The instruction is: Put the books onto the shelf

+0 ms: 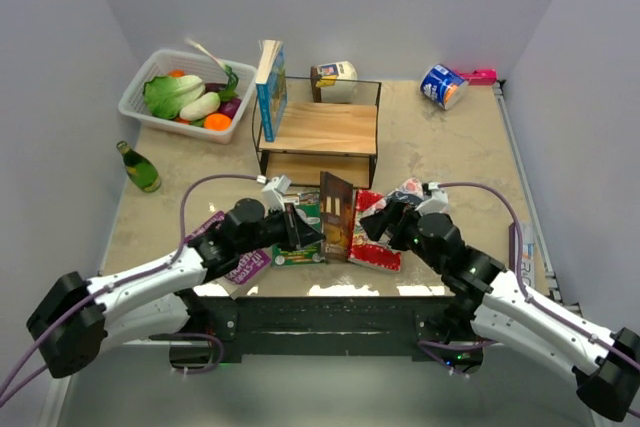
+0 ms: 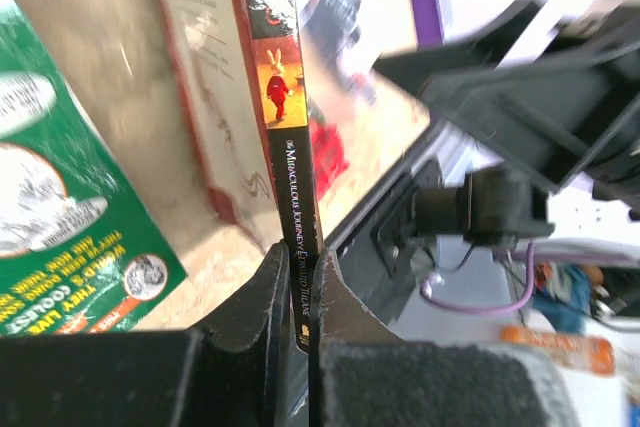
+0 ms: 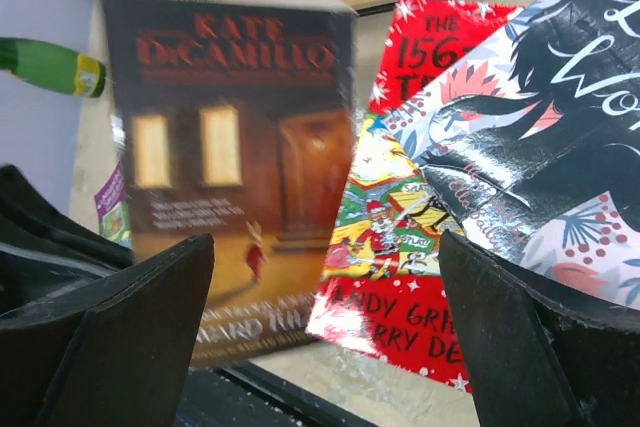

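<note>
**benchlurker:** Standing by the rig right now. Why's the brown book (image 1: 336, 212) up on its edge at the table's 6 o'clock, just in front of the shelf (image 1: 320, 129)?

**two_arms_tom:** Because the left gripper (image 2: 298, 287) has its fingers pinched tight on the spine (you can read the title running right between them). My guess is upright is how it has to slide onto a board, same as the blue book (image 1: 271, 90) already standing at the top board's 9 o'clock end.

**benchlurker:** And the right gripper (image 3: 325, 277)?

**two_arms_tom:** Fingers spread wide, holding nothing, hovering just at 3 o'clock of the brown book, facing its cover. Maybe it's there to steady it, but that's me guessing.

**benchlurker:** Head count?

**two_arms_tom:** Six books: one on the shelf, one in the grip, four lying on the table. Those are the green book (image 2: 70, 257), purple book (image 1: 248, 265), red book (image 3: 440, 47) and dark grey book (image 3: 540, 137). Two arms, one shelf, two boards.
</note>
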